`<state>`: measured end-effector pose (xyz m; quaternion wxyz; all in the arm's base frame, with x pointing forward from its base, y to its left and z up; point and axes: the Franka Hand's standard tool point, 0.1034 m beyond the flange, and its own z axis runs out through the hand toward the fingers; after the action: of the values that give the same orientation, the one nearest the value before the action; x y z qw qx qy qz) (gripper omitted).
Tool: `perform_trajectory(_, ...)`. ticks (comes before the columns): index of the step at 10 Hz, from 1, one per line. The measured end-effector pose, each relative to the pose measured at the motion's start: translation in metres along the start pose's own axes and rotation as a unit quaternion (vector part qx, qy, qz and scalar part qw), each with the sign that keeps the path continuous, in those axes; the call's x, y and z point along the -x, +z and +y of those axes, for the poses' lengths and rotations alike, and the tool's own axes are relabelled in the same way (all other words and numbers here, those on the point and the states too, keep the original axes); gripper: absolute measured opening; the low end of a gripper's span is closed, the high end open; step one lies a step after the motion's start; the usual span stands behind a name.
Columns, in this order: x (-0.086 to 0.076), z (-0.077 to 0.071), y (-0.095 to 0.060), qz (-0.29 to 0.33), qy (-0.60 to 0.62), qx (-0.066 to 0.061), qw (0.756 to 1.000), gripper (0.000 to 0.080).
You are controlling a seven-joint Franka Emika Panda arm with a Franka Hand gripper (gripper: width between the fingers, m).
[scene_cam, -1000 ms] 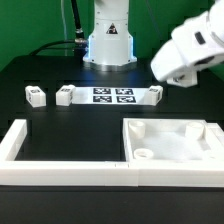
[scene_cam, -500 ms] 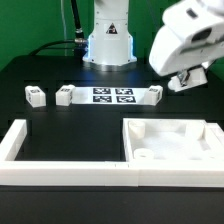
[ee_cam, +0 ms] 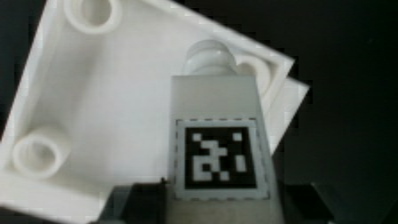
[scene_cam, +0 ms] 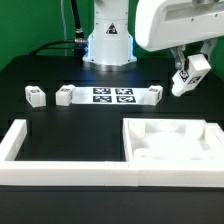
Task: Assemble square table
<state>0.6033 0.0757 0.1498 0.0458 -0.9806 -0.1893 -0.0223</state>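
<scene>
**A:** In the exterior view, what are we holding?

**B:** We are clamping the gripper [scene_cam: 187, 78] on 1 leg [scene_cam: 191, 75], tilted and raised off the table. The tabletop [scene_cam: 172, 150] is lying rim-up in the corner of the wall [scene_cam: 60, 172], probably to brace it. 3 loose legs [scene_cam: 36, 96] are waiting beside the marker board [scene_cam: 112, 95].

**A:** And the wrist view?

**B:** We are looking along the leg [ee_cam: 217, 110], tag toward us, the gripper [ee_cam: 214, 200] pinching its sides. The tabletop [ee_cam: 107, 90] is lying beyond, 1 corner hole [ee_cam: 222, 52] at the leg's tip. We are likely aligning them.

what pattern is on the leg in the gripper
Black-and-white square tag on the white leg; clearest in the wrist view.
</scene>
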Motion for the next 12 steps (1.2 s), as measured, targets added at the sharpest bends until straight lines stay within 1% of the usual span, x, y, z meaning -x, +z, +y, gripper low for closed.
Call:
perform_trajectory(1, -0.006, 0.002, 0.006, 0.023, 0.021, -0.009, 0.999, 0.029)
perform_trajectory(2, -0.024, 0.008, 0.007, 0.051, 0.039, -0.013, 0.998, 0.029)
perform_trajectory(3, -0.045, 0.012, 0.003, 0.075, 0.048, -0.015, 0.996, 0.029)
perform_trajectory(4, -0.063, 0.014, 0.0, 0.116, 0.06, -0.009, 0.991, 0.029)
perform_trajectory(5, -0.068, 0.015, 0.002, 0.151, 0.053, 0.006, 0.987, 0.029)
perform_trajectory(6, -0.064, 0.023, 0.003, 0.18, 0.049, 0.025, 0.982, 0.029)
perform_trajectory(7, -0.061, 0.025, 0.006, 0.188, 0.051, 0.031, 0.98, 0.029)
perform_trajectory(8, -0.062, 0.025, 0.005, 0.199, 0.047, 0.036, 0.978, 0.029)
perform_trajectory(9, -0.051, 0.02, 0.013, 0.231, 0.042, 0.057, 0.97, 0.029)
perform_trajectory(10, -0.041, 0.011, 0.024, 0.227, 0.043, 0.054, 0.972, 0.029)
perform_trajectory(11, -0.045, 0.01, 0.023, 0.236, 0.042, 0.055, 0.969, 0.029)
perform_trajectory(12, -0.047, 0.012, 0.027, 0.249, 0.045, 0.06, 0.966, 0.029)
